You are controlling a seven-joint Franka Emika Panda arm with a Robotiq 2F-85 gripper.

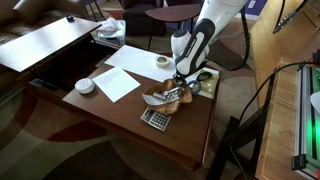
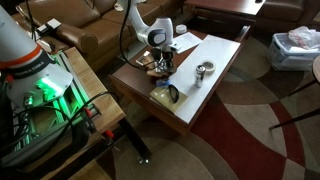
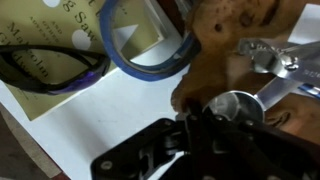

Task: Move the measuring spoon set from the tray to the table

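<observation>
The gripper (image 1: 180, 79) is hanging low over the tray (image 1: 161, 100), which is sitting near one edge of the table (image 1: 185, 140). In the wrist view the black fingers (image 3: 170, 150) are reaching in from the bottom, their tips right at a round spoon bowl. The jaws are gripping it. The spoon set (image 3: 272, 62) is lying on the brown tray (image 3: 225, 35), handles stretching off toward the right edge of that view.

A blue ring (image 3: 150, 58) is lying just beside the tray, overlapping a yellowish booklet (image 3: 55, 40). In an exterior view a keypad slab (image 1: 155, 119) is sitting just beside the tray at the table edge. A white sheet (image 1: 120, 82) is lying nearby, and a white bowl (image 1: 85, 87) is resting well apart beyond it. A tape roll (image 1: 163, 62) is sitting near the far edge.
</observation>
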